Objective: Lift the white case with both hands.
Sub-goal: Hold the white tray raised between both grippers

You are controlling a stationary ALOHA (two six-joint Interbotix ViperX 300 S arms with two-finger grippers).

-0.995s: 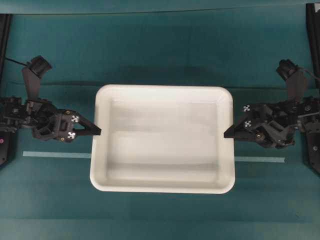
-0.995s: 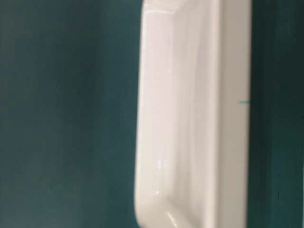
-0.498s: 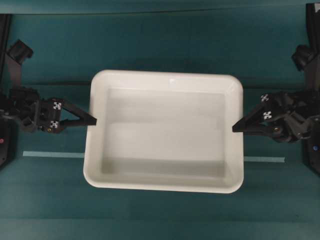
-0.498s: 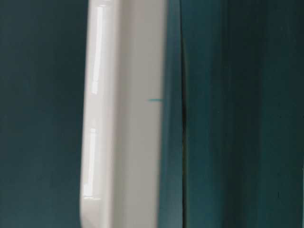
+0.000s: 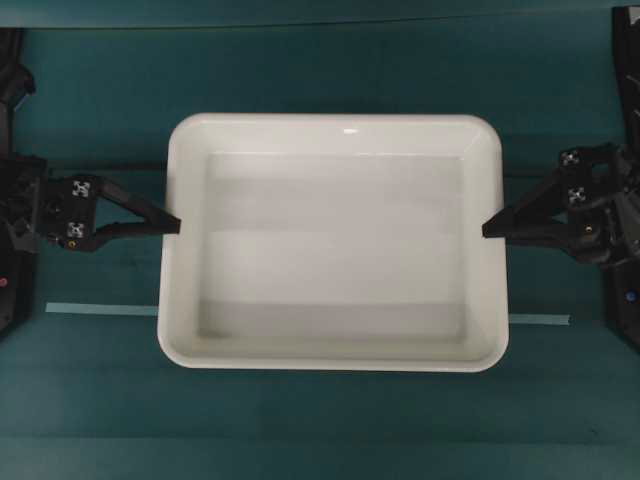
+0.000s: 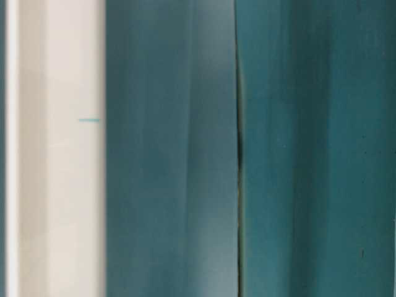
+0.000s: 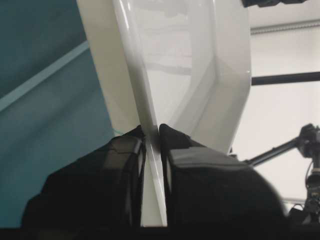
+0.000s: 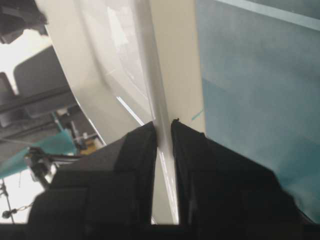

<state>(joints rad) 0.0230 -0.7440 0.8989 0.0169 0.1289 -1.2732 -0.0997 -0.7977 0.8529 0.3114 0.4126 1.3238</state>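
Note:
The white case (image 5: pixel 335 240) fills the middle of the overhead view and hangs above the teal table, held level by both hands. My left gripper (image 5: pixel 175 225) is shut on the case's left rim, and in the left wrist view the thin rim (image 7: pixel 150 135) runs between the two black fingers. At the opposite side my right gripper (image 5: pixel 488 229) is shut on the right rim (image 8: pixel 162 127). In the table-level view only a blurred white band of the case (image 6: pixel 55 148) shows at the left edge. The case holds nothing.
A teal cloth (image 5: pixel 330 60) covers the table. A pale tape line (image 5: pixel 100 310) runs across it under the case and shows again at the right (image 5: pixel 540 319). Black arm bases stand at the far left (image 5: pixel 8 300) and far right (image 5: pixel 625 300) edges.
The case has risen steadily and looks larger from overhead. Both grippers rose with it and moved outward in the view. In the table-level view the case slid to the left edge.

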